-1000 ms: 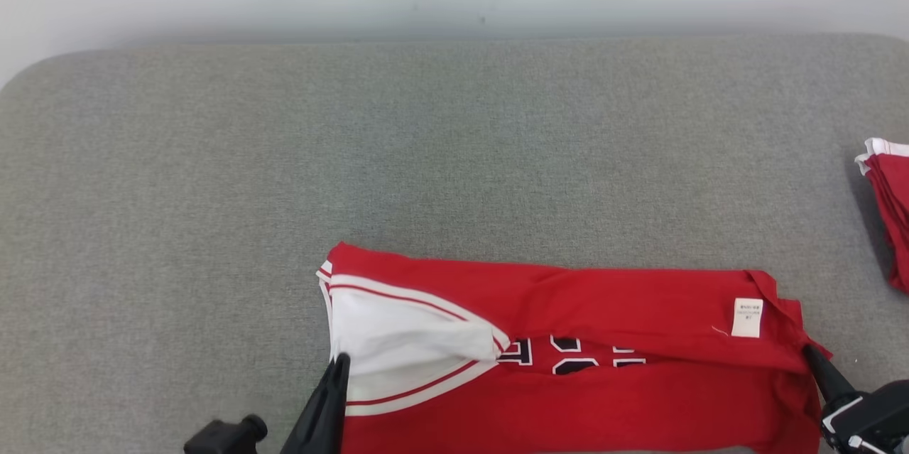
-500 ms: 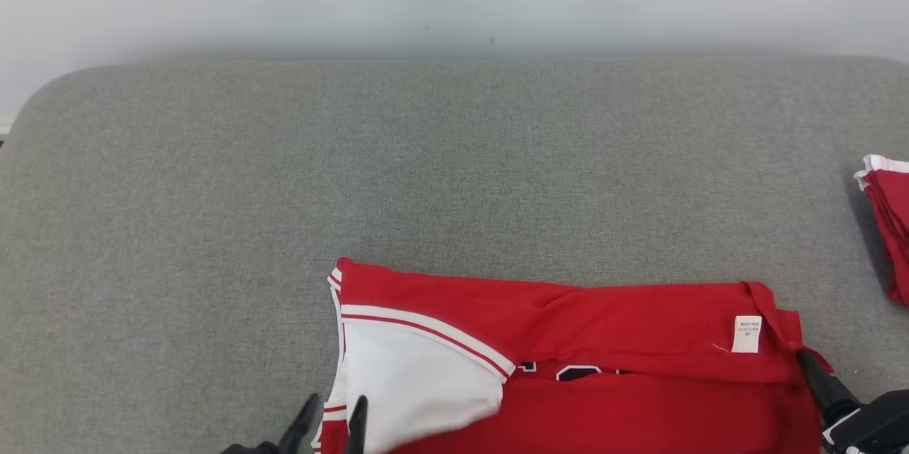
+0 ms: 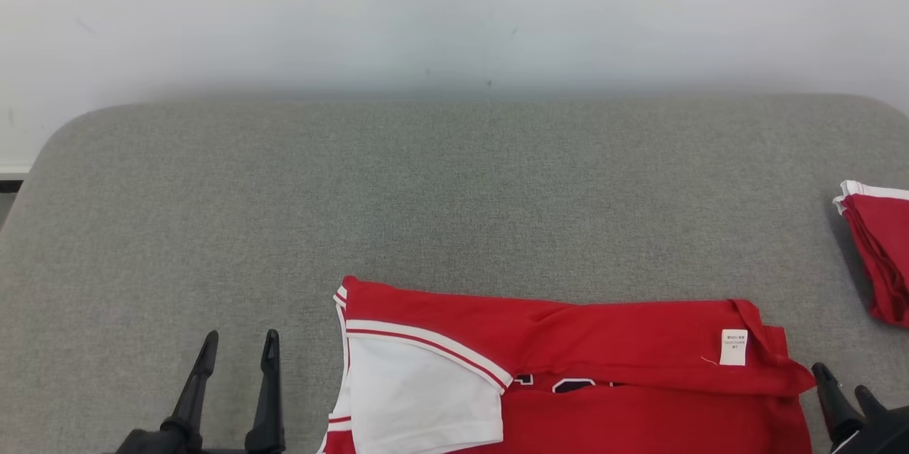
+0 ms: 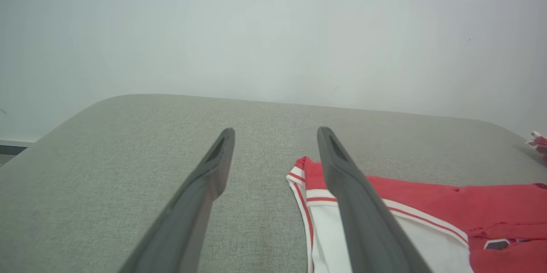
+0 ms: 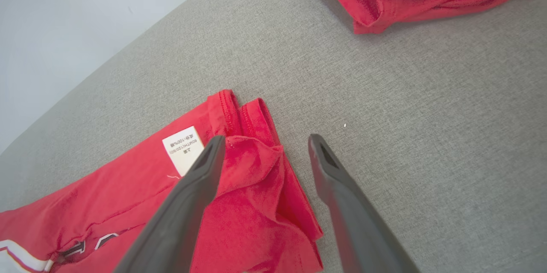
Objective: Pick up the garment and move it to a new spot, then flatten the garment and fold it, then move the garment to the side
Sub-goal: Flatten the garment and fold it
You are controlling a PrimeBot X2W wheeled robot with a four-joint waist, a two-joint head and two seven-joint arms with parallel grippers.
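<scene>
Garment (image 3: pixel 603 369) lies at the near edge of the table (image 3: pixel 454 191), looks folded lengthwise already; my left end effector (image 3: pixel 241 334) and right end effector (image 3: pixel 841 379) are spread and empty beside its ends, so I judge the cross fold and the move aside are left.

Soft matt red cloth garment (image 3: pixel 625 340), matt white label (image 3: pixel 733 347), coarse grey woven padded surface (image 3: pixel 426 191), smooth pale wall (image 3: pixel 454 6)
</scene>
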